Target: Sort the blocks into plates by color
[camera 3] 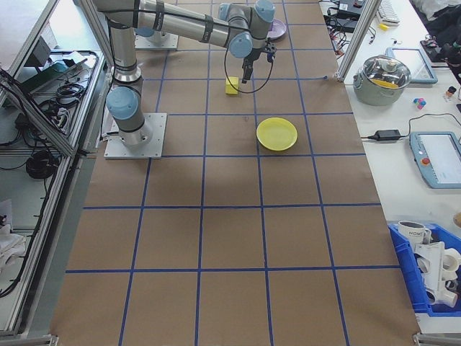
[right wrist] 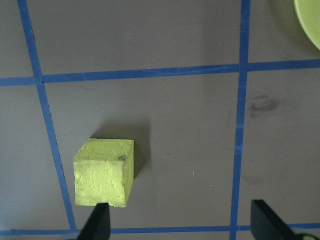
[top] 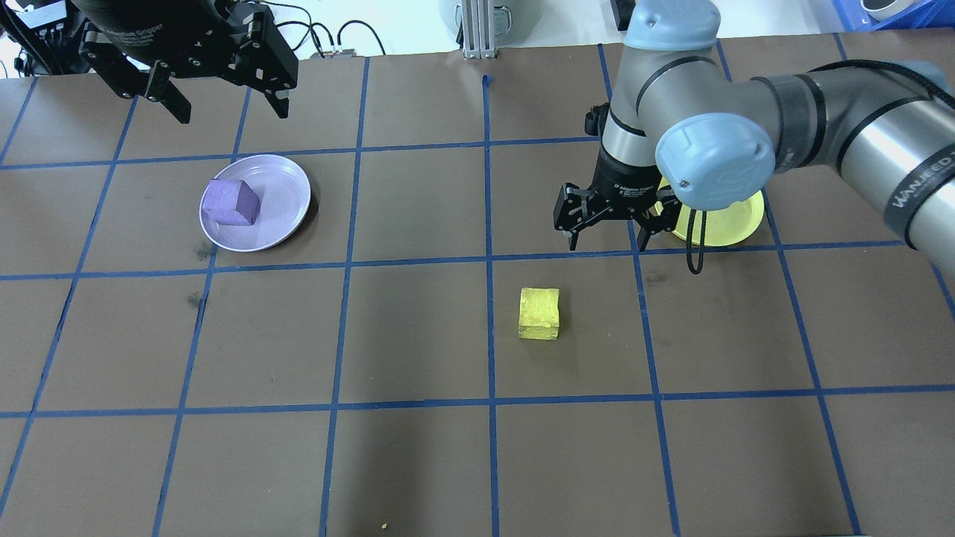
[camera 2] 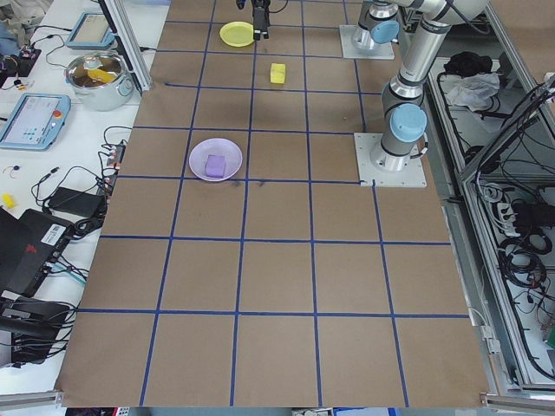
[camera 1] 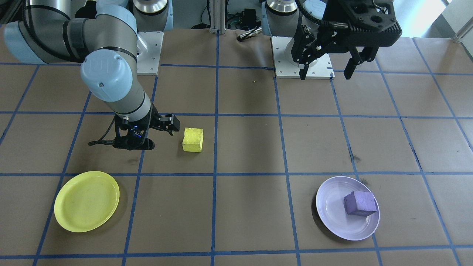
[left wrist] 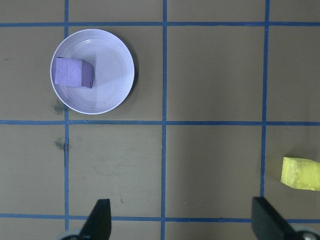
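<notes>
The right gripper (top: pixel 608 224), jaws spread and empty, hung just beside the yellow block (top: pixel 539 314); the left gripper (top: pixel 224 97) hung open too.

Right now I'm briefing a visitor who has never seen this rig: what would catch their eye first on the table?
Probably the yellow block, sitting alone on the brown gridded table near the middle, with the right gripper hanging open just beyond it. Next, the purple block already lying in the lavender plate on the left side, under the raised, open left gripper. The yellow plate holds nothing.
</notes>
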